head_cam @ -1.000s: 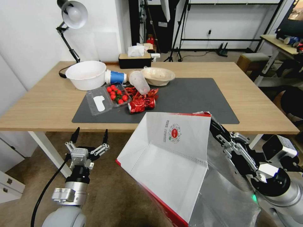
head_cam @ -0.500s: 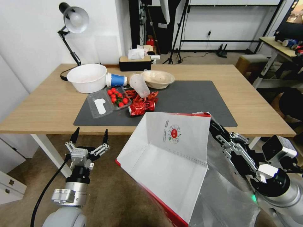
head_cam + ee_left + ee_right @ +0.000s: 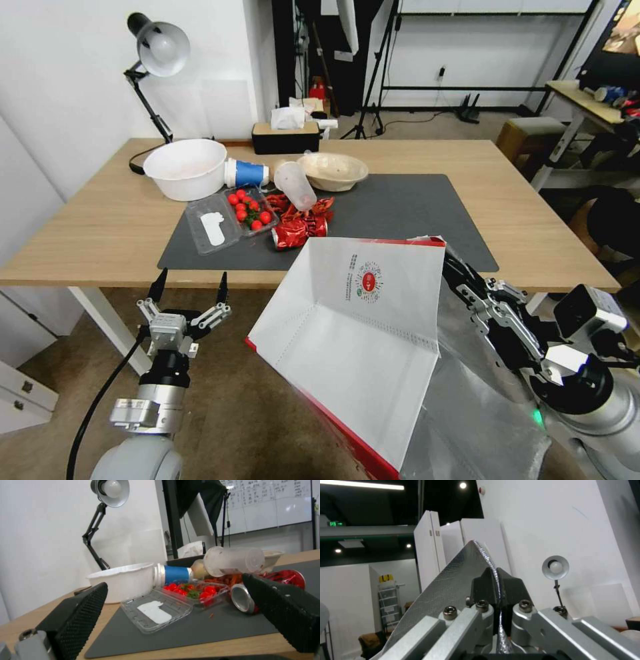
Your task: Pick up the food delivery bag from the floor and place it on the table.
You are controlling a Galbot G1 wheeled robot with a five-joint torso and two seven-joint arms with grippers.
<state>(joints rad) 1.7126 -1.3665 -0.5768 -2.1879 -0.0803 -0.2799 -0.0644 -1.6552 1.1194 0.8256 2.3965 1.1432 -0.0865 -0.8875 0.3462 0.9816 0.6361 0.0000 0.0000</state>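
The food delivery bag (image 3: 360, 333) hangs tilted in the air in front of the table's near edge, clear of the floor (image 3: 233, 407). Its white panel with the round red logo faces up, with a red edge below and silver foil on the right. My right gripper (image 3: 452, 265) is shut on the bag's top rim; in the right wrist view its fingertips (image 3: 486, 585) pinch the foil edge (image 3: 453, 580). My left gripper (image 3: 190, 288) stands open and holds nothing, below the table's front edge, left of the bag. The table (image 3: 533, 220) is light wood with a dark grey mat (image 3: 413, 207).
Clutter lies on and around the mat's left half: a white bowl (image 3: 185, 168), a blue cup (image 3: 247, 173), a clear cup (image 3: 295, 185), a tomato box (image 3: 250, 210), crushed red drink cans (image 3: 300, 227) and a beige bowl (image 3: 333, 170). A tissue box (image 3: 285, 137) and a lamp (image 3: 160, 50) stand behind.
The table and the room have slid slightly down in the head view, so the camera has moved. Both arms and the bag keep the same pose.
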